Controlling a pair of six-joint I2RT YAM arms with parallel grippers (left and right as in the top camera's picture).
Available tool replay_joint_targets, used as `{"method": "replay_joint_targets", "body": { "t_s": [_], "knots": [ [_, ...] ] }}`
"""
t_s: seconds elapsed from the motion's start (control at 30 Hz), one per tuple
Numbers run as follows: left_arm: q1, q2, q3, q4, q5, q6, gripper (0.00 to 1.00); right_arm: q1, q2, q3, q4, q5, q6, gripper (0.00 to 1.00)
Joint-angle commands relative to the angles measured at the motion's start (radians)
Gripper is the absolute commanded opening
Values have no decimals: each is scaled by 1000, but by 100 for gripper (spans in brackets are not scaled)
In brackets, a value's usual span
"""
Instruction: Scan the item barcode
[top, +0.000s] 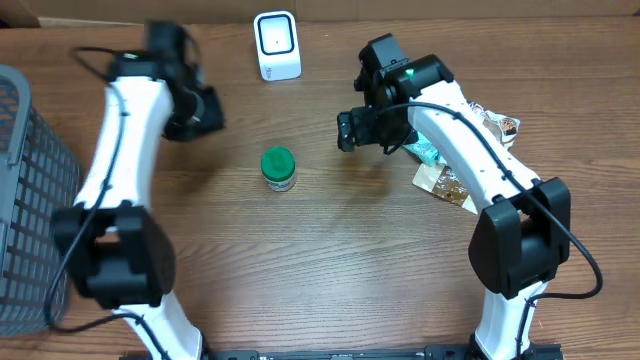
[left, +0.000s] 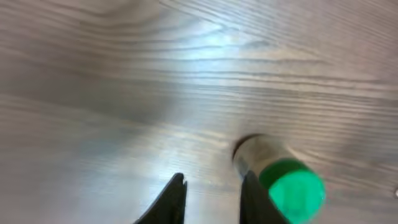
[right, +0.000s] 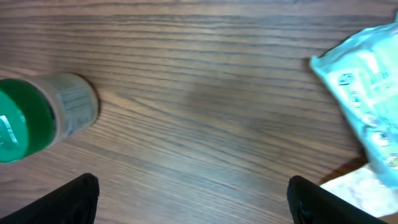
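The left gripper (left: 212, 180) has its fingers a little apart with only bare table (top: 330, 260) between them. The jar (top: 278, 168) stands upright on its base, green lid up. It is just beyond and outside this gripper's right finger in the wrist view, near it but not gripped. The two do not touch. From above, the left arm is blurred.

The right gripper (right: 191, 186) is spread wide, a finger at each lower corner of its wrist view and nothing between them. The jar is ahead of it and off to its left, well apart from either finger. A teal packet (right: 367, 106) lies ahead on its right, with a pale packet edge under it.

From above, the jar sits between the two grippers, nearer the arm bases than either. The scanner (top: 277, 45) stands beyond both, at the far edge. A basket (top: 30, 200) is outside the left arm.
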Motion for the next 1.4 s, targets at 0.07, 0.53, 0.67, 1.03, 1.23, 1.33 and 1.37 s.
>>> {"method": "replay_joint_targets", "body": {
  "t_s": [0.07,0.53,0.67,1.03,1.23,1.33,1.37],
  "knots": [
    [103,-68,185,-137,11,91,20,-3,-51,35,-2,5,-31,95],
    [182,-73,502,-341,8,227,77,-3,-51,35,2,-51,-28,99],
    [182,-78,541,-370,-2,229,100,-3,-51,35,2,-51,-28,100],
    [182,-77,539,-373,-52,256,100,-3,-51,35,-5,-51,-29,100],
    [182,-77,539,-358,-53,256,99,-3,-51,33,-5,-43,-31,100],
    [182,-77,539,-329,-52,256,100,-3,-51,33,-5,-43,-31,100],
    [182,-77,539,-322,-52,256,100,-3,-51,33,-5,-43,-32,100]
  ]
}}
